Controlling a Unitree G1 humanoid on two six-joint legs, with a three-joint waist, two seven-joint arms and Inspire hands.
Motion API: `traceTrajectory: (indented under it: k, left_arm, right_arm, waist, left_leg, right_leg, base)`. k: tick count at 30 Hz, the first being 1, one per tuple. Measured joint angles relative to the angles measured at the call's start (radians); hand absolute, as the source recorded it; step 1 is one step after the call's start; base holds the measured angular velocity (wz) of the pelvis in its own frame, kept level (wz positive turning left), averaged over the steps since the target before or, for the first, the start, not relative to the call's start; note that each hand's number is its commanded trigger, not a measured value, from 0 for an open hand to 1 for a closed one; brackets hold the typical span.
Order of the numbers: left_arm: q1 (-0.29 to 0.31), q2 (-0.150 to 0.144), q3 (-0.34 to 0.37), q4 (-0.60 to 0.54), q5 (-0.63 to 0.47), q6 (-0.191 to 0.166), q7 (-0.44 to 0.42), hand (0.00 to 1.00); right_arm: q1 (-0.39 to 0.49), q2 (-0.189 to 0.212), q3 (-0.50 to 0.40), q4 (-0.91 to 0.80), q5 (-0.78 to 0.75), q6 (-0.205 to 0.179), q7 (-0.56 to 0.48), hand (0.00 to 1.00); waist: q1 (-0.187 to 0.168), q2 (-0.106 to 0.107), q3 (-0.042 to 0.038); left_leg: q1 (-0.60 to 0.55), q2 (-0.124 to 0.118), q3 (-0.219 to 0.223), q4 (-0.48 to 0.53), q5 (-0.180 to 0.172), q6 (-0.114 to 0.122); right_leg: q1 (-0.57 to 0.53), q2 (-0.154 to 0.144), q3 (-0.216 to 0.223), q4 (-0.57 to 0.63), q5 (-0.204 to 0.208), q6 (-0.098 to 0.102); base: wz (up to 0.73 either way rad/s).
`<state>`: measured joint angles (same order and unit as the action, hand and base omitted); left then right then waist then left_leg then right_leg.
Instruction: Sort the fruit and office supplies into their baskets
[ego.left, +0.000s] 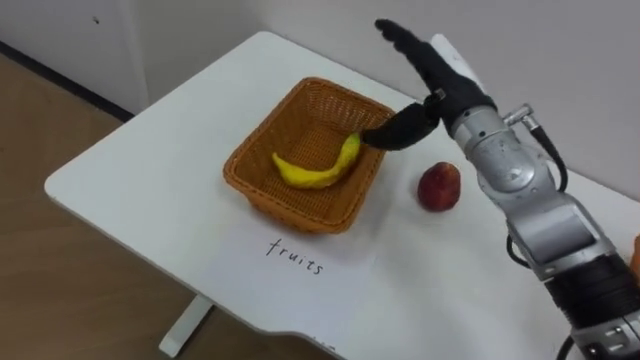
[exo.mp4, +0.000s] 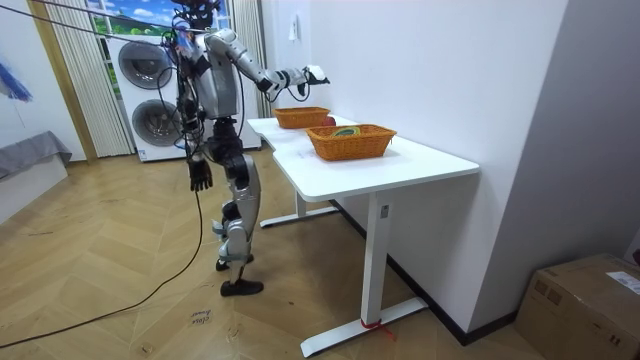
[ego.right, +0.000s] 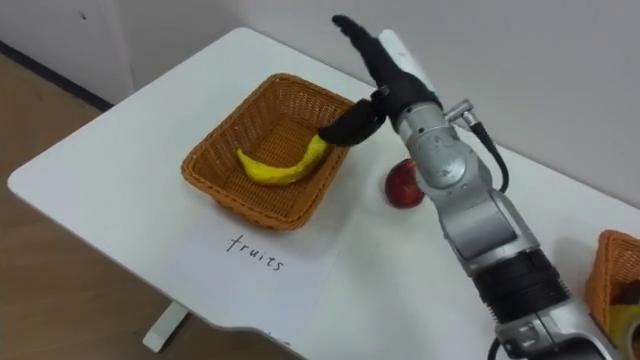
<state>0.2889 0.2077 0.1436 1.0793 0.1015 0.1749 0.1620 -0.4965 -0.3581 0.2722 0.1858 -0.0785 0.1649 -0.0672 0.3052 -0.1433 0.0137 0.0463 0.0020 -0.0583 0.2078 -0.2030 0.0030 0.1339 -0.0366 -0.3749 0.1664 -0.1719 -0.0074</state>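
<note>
Over the basket's 2 o'clock corner hangs the right hand, fingers spread wide, holding nothing; the banana lies inside the basket; the apple sits on the tabletop at 6 o'clock from the fingers, nearest this hand; the left hand hangs by the robot's side.

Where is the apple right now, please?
In the left eye view, the apple sits on the table, just right of the fruit basket.
</note>
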Motion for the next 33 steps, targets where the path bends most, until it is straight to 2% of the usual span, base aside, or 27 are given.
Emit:
traceTrajectory:
  k: [5,7,8,9,11,14,18,23,28,33]
  left_arm:
    - [-0.005,-0.007,0.0,-0.001,0.0,-0.002,-0.001,0.0]
    - [-0.005,-0.021,-0.001,-0.007,0.0,-0.002,0.001,0.0]
    - [-0.005,-0.025,-0.001,-0.011,0.0,-0.002,0.001,0.0]
    - [-0.004,-0.031,-0.001,-0.018,0.0,-0.002,0.002,0.0]
    - [-0.002,-0.035,-0.002,-0.022,0.0,-0.002,0.001,0.0]
    - [0.001,-0.039,-0.004,-0.025,-0.001,-0.002,-0.003,0.0]
    - [0.015,-0.04,-0.007,-0.03,0.0,0.0,-0.02,0.0]
    - [0.036,-0.044,-0.016,-0.057,0.005,0.013,-0.024,0.0]
    - [0.052,-0.043,-0.047,-0.081,0.015,0.025,-0.024,0.0]
    - [0.053,-0.041,-0.065,-0.081,0.02,0.03,-0.018,0.0]
  right_arm:
    - [0.016,0.001,-0.025,0.0,0.046,-0.019,-0.063,0.0]
    - [0.042,0.001,-0.027,0.004,0.086,-0.028,-0.09,0.0]
    - [0.049,0.001,-0.03,0.008,0.101,-0.032,-0.097,0.0]
    - [0.059,0.003,-0.032,0.021,0.123,-0.033,-0.111,0.0]
    - [0.083,0.012,-0.041,0.038,0.146,-0.033,-0.13,0.0]
    - [0.086,0.012,-0.045,0.044,0.157,-0.033,-0.142,0.0]
    - [0.085,0.012,-0.058,0.051,0.19,-0.034,-0.16,0.0]
    - [0.085,0.013,-0.064,0.096,0.217,-0.033,-0.173,0.0]
    - [0.084,0.013,-0.066,0.097,0.223,-0.033,-0.182,0.0]
    - [0.084,0.013,-0.062,0.151,0.227,-0.033,-0.183,0.0]
  waist:
    - [-0.026,0.026,-0.0006]
    - [-0.03,0.038,-0.0044]
    - [-0.031,0.042,-0.0037]
    - [-0.033,0.048,0.0006]
    - [-0.038,0.058,-0.0036]
    - [-0.045,0.069,-0.0027]
    - [-0.051,0.076,-0.0108]
    - [-0.066,0.076,-0.0113]
    - [-0.078,0.07,-0.0155]
    - [-0.08,0.073,-0.0137]
  left_leg:
    - [0.014,0.0,0.006,0.0,0.0,0.0]
    - [0.02,0.0,0.012,0.0,0.0,0.001]
    - [0.022,0.0,0.013,0.0,0.0,0.001]
    - [0.03,-0.001,0.013,-0.001,0.0,0.001]
    - [0.033,-0.001,0.013,0.001,-0.001,0.002]
    - [0.031,-0.005,0.013,0.008,-0.001,0.003]
    - [0.033,-0.011,0.013,0.008,0.001,0.007]
    - [0.027,-0.018,0.013,0.015,0.001,0.014]
    - [0.018,-0.021,0.013,0.016,0.001,0.015]
    - [0.015,-0.02,0.013,0.013,0.002,0.016]
  right_leg:
    - [0.008,-0.001,0.004,0.002,0.0,0.0]
    - [0.012,-0.005,0.001,0.004,0.0,0.0]
    - [0.014,-0.005,0.001,0.003,0.0,0.0]
    - [0.022,-0.006,0.001,0.003,0.0,0.0]
    - [0.028,-0.012,0.0,0.004,-0.003,0.006]
    - [0.028,-0.013,0.002,0.005,-0.004,0.006]
    - [0.031,-0.014,0.002,0.005,-0.004,0.006]
    - [0.033,-0.021,0.002,0.002,-0.008,0.012]
    - [0.024,-0.022,0.005,0.002,-0.01,0.015]
    - [0.019,-0.021,0.003,0.003,-0.01,0.015]
  base:
    - [-0.05]
    - [-0.07]
    - [-0.04]
    - [0.0]
    - [0.0]
    - [0.0]
    - [0.0]
    - [0.04]
    - [0.01]
    - [0.0]
